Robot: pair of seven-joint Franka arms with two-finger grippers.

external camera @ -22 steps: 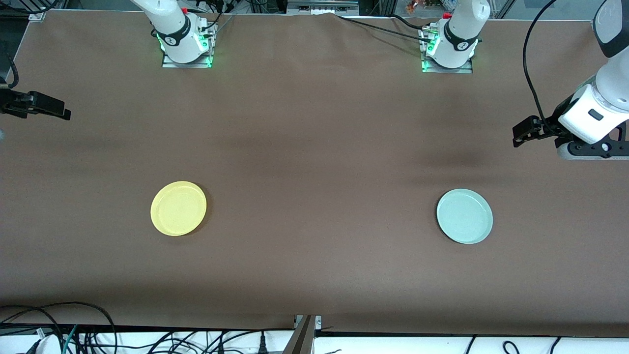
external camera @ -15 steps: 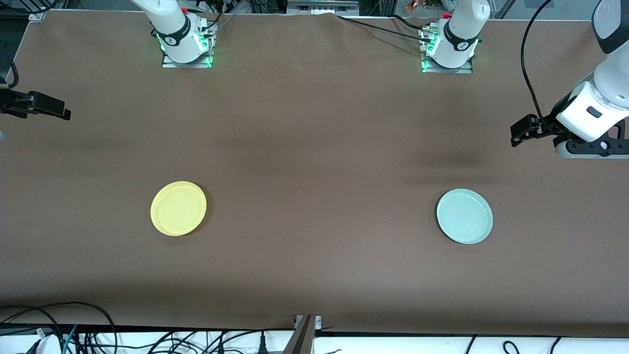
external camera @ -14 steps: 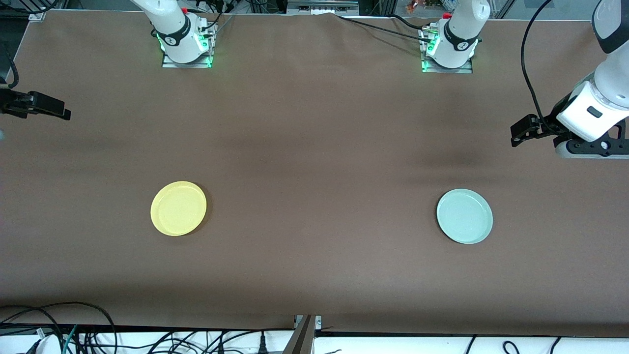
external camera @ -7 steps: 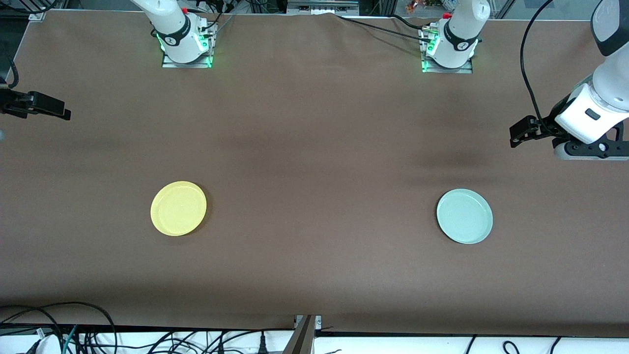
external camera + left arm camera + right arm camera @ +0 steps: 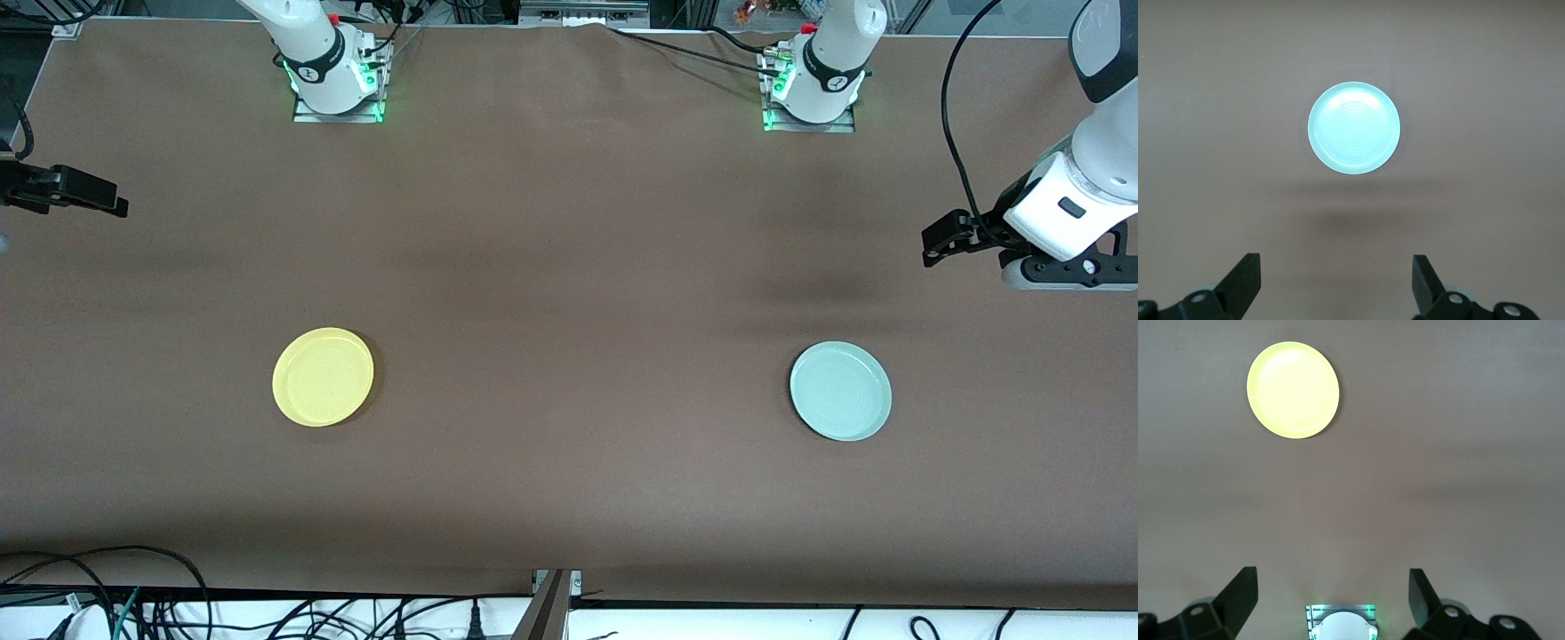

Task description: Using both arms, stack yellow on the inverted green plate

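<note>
Showing no readable brand, label or writing, both plates lie flat, the yellow one rim-up and the green one upside down, on the brown table [image 5: 569,267], well apart. The yellow plate [image 5: 323,377] sits at the lower left of the front view, toward the right arm's end; the green plate [image 5: 840,391] sits at the lower right, toward the left arm's end. Being round, neither has a long axis. The left gripper [image 5: 1336,283] hangs at the right edge of the front view, partly cut off, jaws spread wide and empty. The right gripper [image 5: 1333,600], mostly cropped at the left edge, is likewise wide open, holding nothing.
</note>
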